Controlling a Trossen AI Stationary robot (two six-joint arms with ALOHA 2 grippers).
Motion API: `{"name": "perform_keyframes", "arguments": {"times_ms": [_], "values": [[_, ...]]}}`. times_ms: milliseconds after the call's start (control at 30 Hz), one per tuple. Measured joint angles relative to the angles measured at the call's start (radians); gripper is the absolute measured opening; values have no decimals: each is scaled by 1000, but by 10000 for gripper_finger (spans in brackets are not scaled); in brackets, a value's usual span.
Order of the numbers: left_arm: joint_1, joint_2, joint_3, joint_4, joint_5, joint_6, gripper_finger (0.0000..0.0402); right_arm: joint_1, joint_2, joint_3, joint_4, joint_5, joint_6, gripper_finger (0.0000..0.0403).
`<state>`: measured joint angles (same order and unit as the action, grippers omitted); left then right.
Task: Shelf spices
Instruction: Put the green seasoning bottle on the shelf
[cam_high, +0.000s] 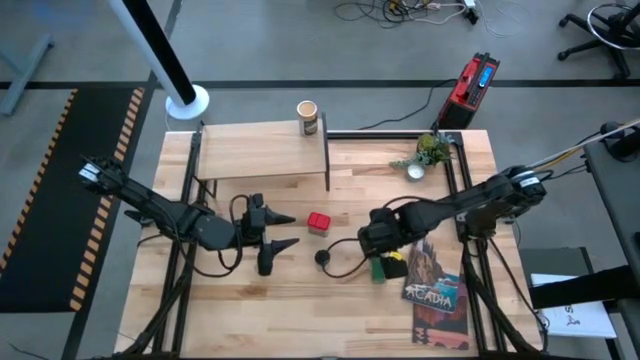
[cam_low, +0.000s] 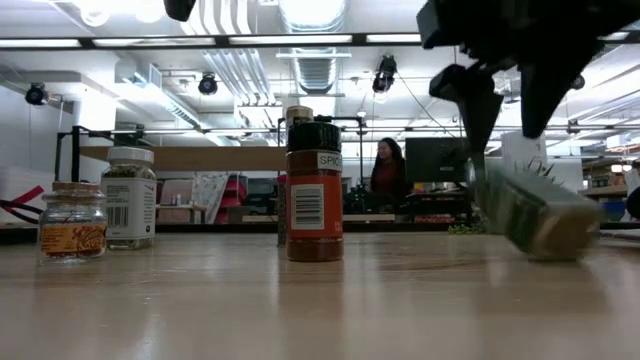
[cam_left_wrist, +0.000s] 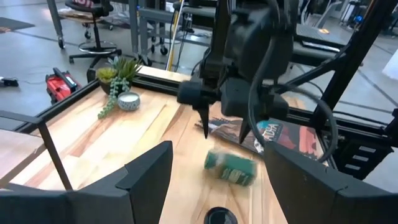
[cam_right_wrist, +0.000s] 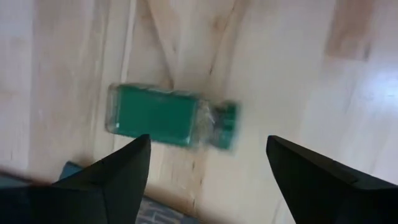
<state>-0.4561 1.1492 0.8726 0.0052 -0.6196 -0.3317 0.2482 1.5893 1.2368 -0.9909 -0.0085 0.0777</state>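
Note:
The green-lidded jar (cam_high: 386, 268) lies on its side on the table next to the book, blurred in the right wrist view (cam_right_wrist: 168, 118). My right gripper (cam_high: 383, 256) hangs open just above it, one finger on each side (cam_low: 510, 130). The dark-capped brown jar (cam_low: 314, 190) stands upright at mid-table (cam_high: 324, 258), with the red square tin (cam_high: 319, 222) beyond it. The tan canister (cam_high: 308, 118) stands on the shelf (cam_high: 260, 150) at its right end. My left gripper (cam_high: 272, 236) waits open, left of the tin. Two more jars (cam_low: 130, 197) (cam_low: 72, 220) stand at the low view's left.
The "Acadia" book (cam_high: 435, 285) lies at the near right, just clear of the green jar's side. A small plant in an olive-green pot (cam_high: 425, 158) stands at the far right. The shelf's black legs (cam_high: 327, 165) stand behind the tin. A person (cam_low: 385, 170) sits in the room beyond.

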Motion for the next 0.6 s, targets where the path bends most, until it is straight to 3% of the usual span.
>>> {"name": "perform_keyframes", "arguments": {"times_ms": [233,500,600], "values": [[0,-10,0,-17,1,2,242,26,-7,23,-7,58,108,276],[0,-12,0,-21,-1,-54,242,47,-2,34,-10,-28,630,265],[1,-7,-2,-19,-54,-80,242,52,-2,34,-37,-29,783,260]]}}
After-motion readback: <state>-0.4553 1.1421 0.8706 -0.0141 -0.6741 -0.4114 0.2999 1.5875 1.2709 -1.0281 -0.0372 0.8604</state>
